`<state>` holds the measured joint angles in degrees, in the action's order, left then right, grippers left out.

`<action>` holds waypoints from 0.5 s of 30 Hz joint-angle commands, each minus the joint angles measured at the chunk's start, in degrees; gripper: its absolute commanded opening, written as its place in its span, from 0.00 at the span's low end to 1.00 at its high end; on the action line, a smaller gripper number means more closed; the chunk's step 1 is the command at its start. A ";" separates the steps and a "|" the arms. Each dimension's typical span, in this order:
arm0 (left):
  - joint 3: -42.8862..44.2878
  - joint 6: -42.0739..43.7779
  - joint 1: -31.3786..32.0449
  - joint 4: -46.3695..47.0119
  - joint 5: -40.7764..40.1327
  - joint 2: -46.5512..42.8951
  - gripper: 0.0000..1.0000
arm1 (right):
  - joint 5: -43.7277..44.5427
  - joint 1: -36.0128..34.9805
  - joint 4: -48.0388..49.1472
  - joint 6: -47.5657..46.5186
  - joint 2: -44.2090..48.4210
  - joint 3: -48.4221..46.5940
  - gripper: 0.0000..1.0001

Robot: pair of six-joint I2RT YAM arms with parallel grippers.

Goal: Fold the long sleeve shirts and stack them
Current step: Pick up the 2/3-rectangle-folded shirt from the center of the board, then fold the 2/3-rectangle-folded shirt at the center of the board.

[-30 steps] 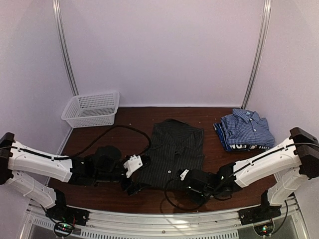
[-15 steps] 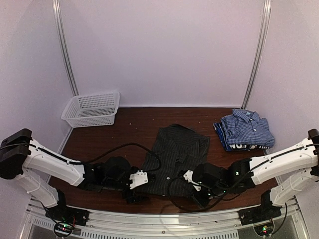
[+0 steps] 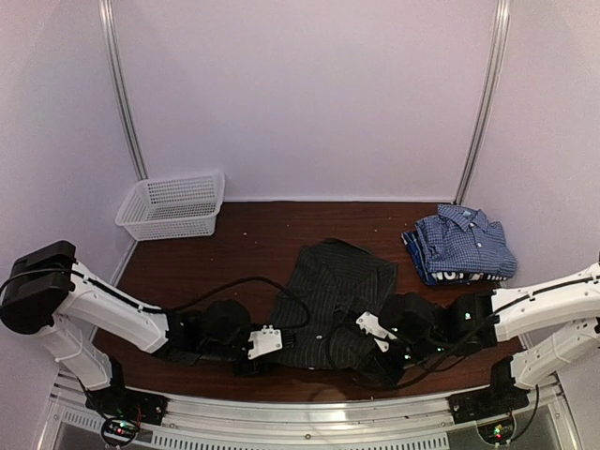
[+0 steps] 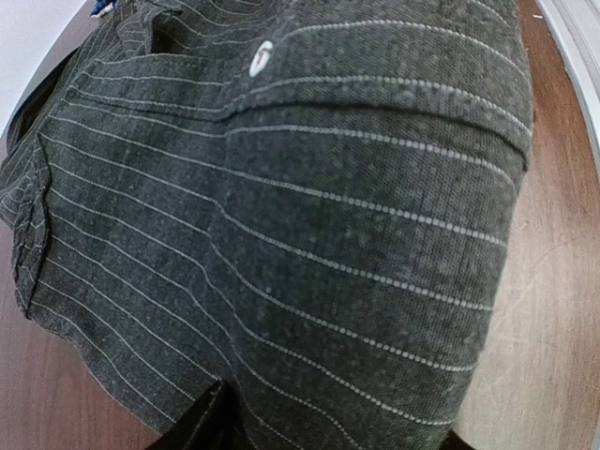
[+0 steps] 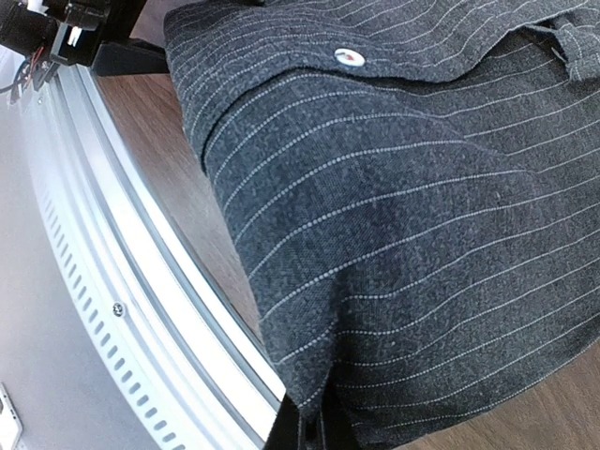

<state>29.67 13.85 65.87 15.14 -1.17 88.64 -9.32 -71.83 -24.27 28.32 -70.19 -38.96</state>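
The black pinstriped long sleeve shirt (image 3: 336, 292) lies mid-table, partly folded, with a pale button (image 4: 262, 57) showing. My left gripper (image 3: 266, 351) is at its near-left hem. In the left wrist view the cloth (image 4: 309, 234) bulges between the two dark fingertips (image 4: 212, 424), which stand apart, so the left gripper (image 4: 328, 437) is open around the fold. My right gripper (image 3: 377, 343) is at the near-right hem. There the right gripper (image 5: 315, 433) is shut on the shirt's edge (image 5: 394, 234). Folded blue-white checked shirts (image 3: 465, 244) are stacked at the back right.
A white mesh basket (image 3: 174, 204) sits at the back left against the wall. The metal rail (image 5: 122, 281) of the table's near edge runs just beside the shirt's hem. Black cables (image 3: 234, 286) loop over the table by the left arm.
Both arms reached further right and nearer the front edge, and the black shirt shifted right with them. The left jaws slid over the near-left hem and narrowed. The right gripper stayed shut.
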 commanded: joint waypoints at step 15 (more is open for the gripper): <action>13.01 -6.03 -0.27 -13.31 6.63 -2.15 0.00 | 0.05 5.21 -2.64 0.07 5.39 1.47 0.17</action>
<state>38.61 11.35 66.04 7.29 1.48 89.34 -11.49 -66.96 -26.11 28.53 -66.37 -37.01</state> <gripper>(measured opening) 0.050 0.077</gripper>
